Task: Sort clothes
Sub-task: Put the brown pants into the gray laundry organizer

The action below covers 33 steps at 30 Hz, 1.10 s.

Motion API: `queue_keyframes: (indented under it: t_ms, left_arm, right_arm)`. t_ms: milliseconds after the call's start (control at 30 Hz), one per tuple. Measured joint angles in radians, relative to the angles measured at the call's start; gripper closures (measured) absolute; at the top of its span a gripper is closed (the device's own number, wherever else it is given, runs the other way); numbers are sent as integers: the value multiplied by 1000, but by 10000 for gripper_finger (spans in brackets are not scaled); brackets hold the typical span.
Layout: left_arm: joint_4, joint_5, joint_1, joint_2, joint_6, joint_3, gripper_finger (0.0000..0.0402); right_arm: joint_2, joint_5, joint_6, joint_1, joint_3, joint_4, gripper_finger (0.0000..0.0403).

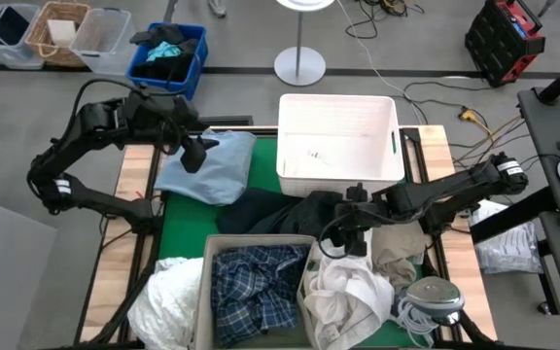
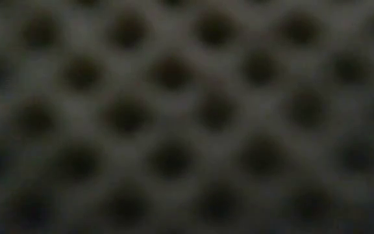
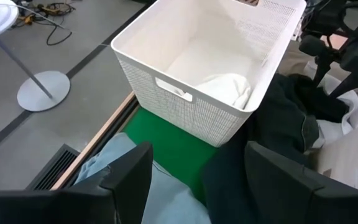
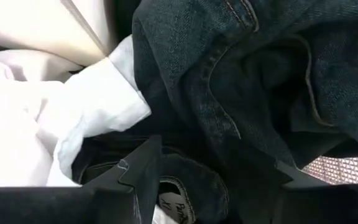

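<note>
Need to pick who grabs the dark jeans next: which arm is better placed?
Probably right: the right gripper hangs open directly over the dark denim jeans. The left gripper, also open, sits over the light blue shirt.

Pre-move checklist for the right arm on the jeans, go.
1. Right pincer open: ok, fingers spread.
2. Right pincer over dark denim jeans: ok, denim fills its wrist view.
3. Jeans free of other garments: not ok, a white piece lies against them.
4. White basket has room: ok, holds only a white item.
5. Left pincer out of the way: ok, open over the light blue shirt, apart from the right arm.
6. Low view usable: not ok, blocked.
</note>
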Motion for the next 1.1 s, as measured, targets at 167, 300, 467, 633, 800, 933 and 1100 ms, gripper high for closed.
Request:
queue_keyframes:
  t_ms: [167, 300, 467, 633, 800, 933, 1100]
  left_arm:
    - [0, 0, 0, 16, 0, 0, 170]
    - [0, 0, 0, 23, -1, 0, 170]
    - [0, 0, 0, 22, -1, 0, 170]
    - [-1, 0, 0, 21, -1, 0, 170]
    - [-1, -5, 0, 22, -1, 0, 170]
    - [-1, -8, 0, 22, -1, 0, 170]
    - [0, -9, 0, 22, 10, 0, 170]
  right_arm:
    - [0, 0, -7, 0, 26, 0, 251]
    - [0, 0, -13, 0, 48, -1, 256]
    - [0, 0, 3, 0, 118, -129, 261]
    - [-2, -30, 29, 0, 240, -419, 267]
    - [-53, -81, 108, 16, 272, -614, 271]
    - [-128, -92, 223, 47, 220, -608, 265]
    - [-194, -82, 239, 94, 131, -566, 261]
